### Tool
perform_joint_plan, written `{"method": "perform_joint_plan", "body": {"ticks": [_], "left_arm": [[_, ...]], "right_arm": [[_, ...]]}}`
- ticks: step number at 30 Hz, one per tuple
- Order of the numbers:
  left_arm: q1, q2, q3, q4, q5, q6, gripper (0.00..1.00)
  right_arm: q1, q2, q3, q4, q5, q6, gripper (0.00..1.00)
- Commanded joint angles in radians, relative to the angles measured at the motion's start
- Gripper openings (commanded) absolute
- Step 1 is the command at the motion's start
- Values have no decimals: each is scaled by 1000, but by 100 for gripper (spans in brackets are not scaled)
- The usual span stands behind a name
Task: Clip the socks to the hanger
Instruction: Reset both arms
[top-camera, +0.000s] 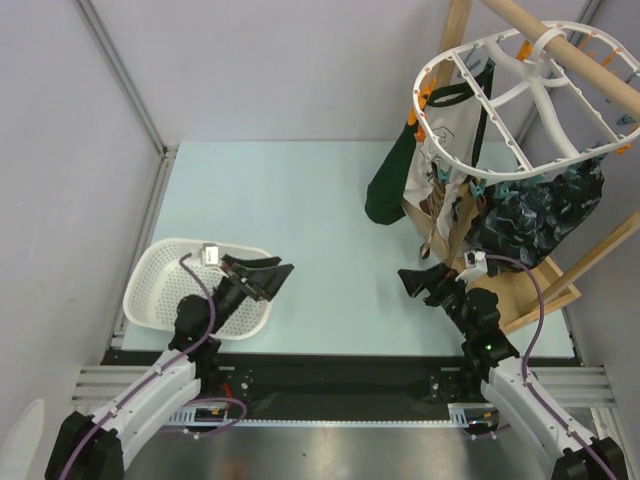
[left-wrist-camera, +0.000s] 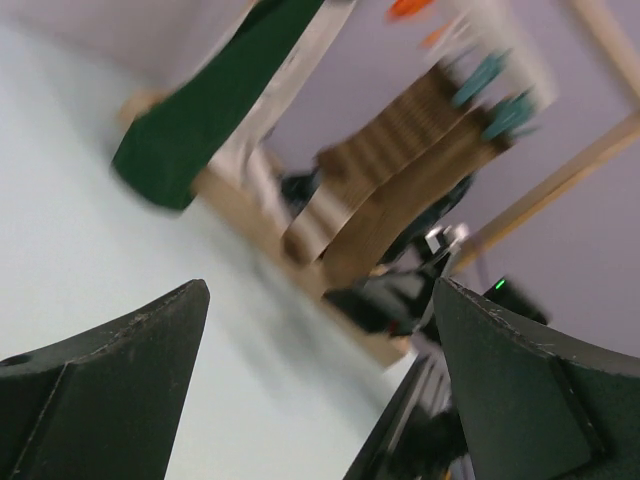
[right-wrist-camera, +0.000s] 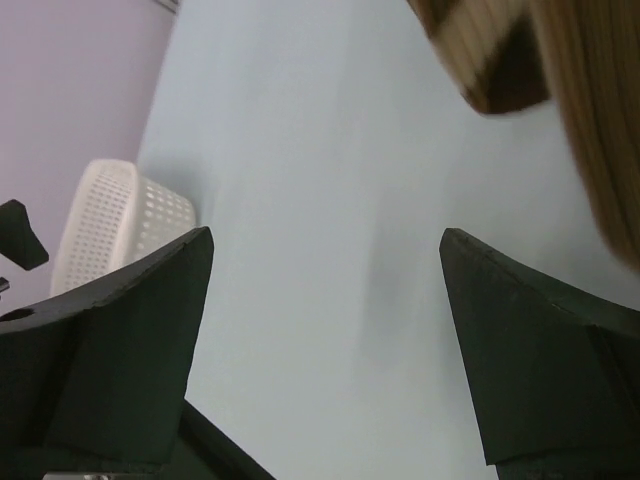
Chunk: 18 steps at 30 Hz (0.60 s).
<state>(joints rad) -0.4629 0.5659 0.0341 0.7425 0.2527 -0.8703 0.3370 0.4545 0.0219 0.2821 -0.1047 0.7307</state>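
Observation:
The white oval hanger (top-camera: 520, 100) with orange clips hangs from a wooden rod at the top right. Two brown striped socks (top-camera: 447, 222) hang side by side from its clips. They also show in the left wrist view (left-wrist-camera: 400, 190) and at the top right of the right wrist view (right-wrist-camera: 590, 120). My left gripper (top-camera: 280, 282) is open and empty, well above the table by the basket (left-wrist-camera: 318, 290). My right gripper (top-camera: 406, 283) is open and empty, just in front of and below the hanging socks (right-wrist-camera: 325, 235).
A white printed shirt with long dark green sleeves and a dark teal-patterned cloth (top-camera: 545, 215) also hang from the hanger. The wooden rack's base (top-camera: 530, 290) lies at the right. A white perforated basket (top-camera: 160, 290) sits at the near left.

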Motion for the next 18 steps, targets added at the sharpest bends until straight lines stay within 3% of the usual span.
{"method": "perform_joint_plan", "body": {"ticks": [1,5,11,18], "left_arm": [[27,3,-239,431,-29,-145,100],[29,-27,-254,384,34,-151,99],[29,-124,-254,258,26,-136,100],[29,-29,-254,316,37,-145,100]], "right_arm": [[36,7,-142,382,128,52,100],[112,-11,-132,231,164,39,100],[233,-131,-119,36,364,56,100],[244,-182,-112,-66,424,105,100]]}}
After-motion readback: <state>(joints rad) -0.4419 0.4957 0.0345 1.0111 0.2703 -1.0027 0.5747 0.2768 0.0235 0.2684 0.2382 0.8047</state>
